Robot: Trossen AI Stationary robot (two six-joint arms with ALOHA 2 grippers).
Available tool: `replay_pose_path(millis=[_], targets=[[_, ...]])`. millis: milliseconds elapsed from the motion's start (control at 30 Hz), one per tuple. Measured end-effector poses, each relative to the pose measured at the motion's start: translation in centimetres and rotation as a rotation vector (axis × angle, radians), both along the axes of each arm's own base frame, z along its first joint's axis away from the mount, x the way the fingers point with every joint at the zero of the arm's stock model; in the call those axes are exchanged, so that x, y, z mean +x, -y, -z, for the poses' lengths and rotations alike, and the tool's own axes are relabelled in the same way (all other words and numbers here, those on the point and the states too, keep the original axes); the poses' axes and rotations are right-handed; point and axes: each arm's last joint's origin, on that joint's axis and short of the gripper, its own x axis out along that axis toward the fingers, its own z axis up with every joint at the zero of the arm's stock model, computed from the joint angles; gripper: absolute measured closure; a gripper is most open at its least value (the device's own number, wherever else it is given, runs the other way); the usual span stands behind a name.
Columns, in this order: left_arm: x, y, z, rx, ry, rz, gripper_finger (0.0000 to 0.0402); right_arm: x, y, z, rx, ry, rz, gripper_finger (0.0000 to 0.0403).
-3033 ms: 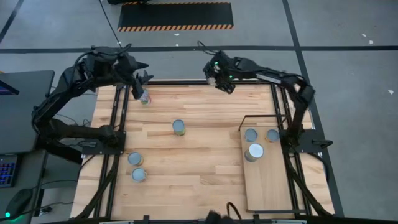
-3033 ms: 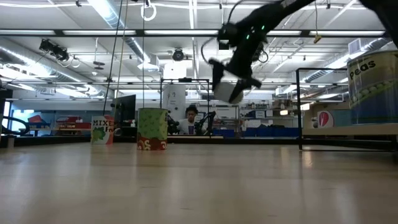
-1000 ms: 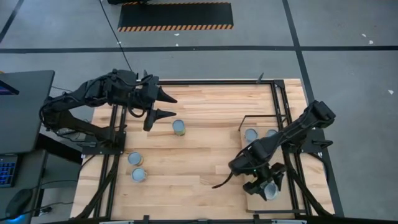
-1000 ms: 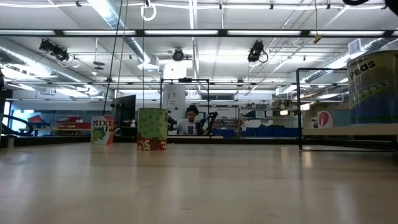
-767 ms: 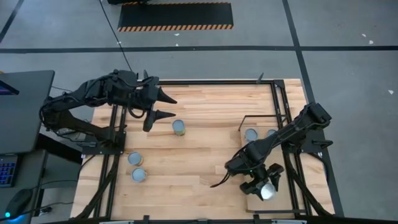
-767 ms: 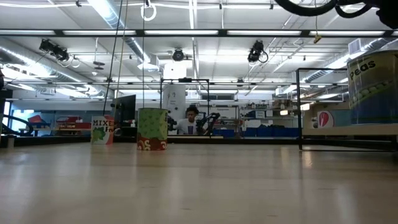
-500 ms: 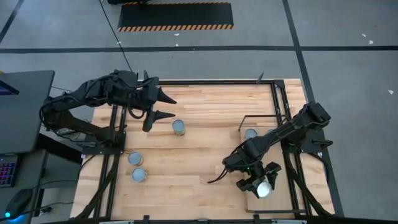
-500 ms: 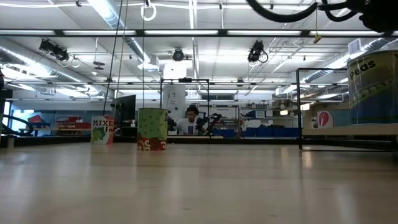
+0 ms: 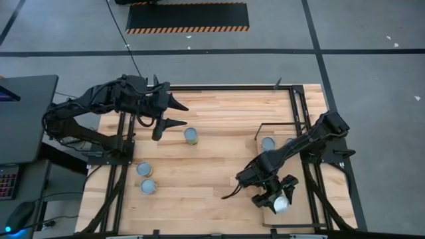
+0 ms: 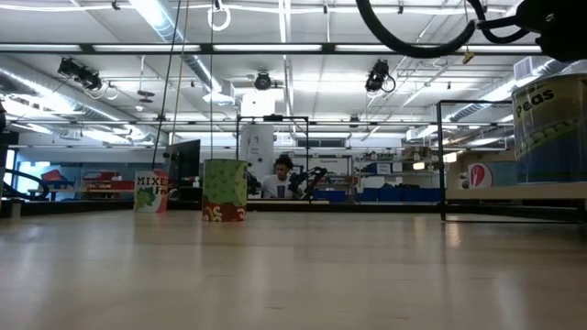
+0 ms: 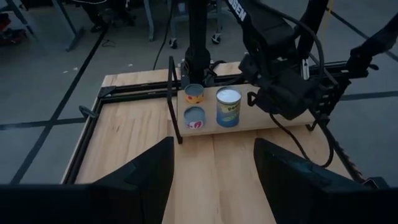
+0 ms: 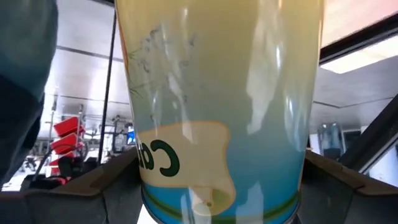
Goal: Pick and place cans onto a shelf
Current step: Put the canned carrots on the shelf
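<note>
My right gripper is shut on a can with a shiny top and a cream and blue label, over the near part of the shelf. Two cans show at the shelf's far end; the left wrist view shows three cans there, one of them tall. Four cans stand on the table: one mid-table, two near the left and one at the far left. My left gripper is open and empty, above the table just left of the mid-table can. My right gripper pinches the can's side wall between its two fingers, one on each side. The can is upright, its top up. I cannot tell whether its bottom stands on the shelf.
A black metal frame rises at the shelf's far left corner. Black rails run along the table's left and right sides. My right arm lies across the shelf over part of the cans. Bare tabletop lies between the shelf and the left cans.
My right gripper has carried the can toward the table's near edge, over the near part of the shelf; the can stays upright.
</note>
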Motion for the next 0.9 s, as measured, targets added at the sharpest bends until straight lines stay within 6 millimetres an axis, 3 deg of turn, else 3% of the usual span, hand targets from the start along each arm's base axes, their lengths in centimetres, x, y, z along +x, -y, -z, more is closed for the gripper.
replay_pose_path(millis=[267,567,900], targets=[[0.0,0.0,0.0,-0.011,0.001,-0.004,0.0175,-0.8,-1.2,0.0,-0.003,0.002,-0.045,0.0076],[0.0,0.0,-0.1,-0.051,0.013,-0.021,0.0175,-1.3,-0.7,1.4,-0.021,-0.029,-0.038,0.0075],[0.1,0.0,-0.2,-0.051,0.027,-0.021,0.0175,-0.9,-0.9,1.6,0.000,0.017,-0.035,0.0056]])
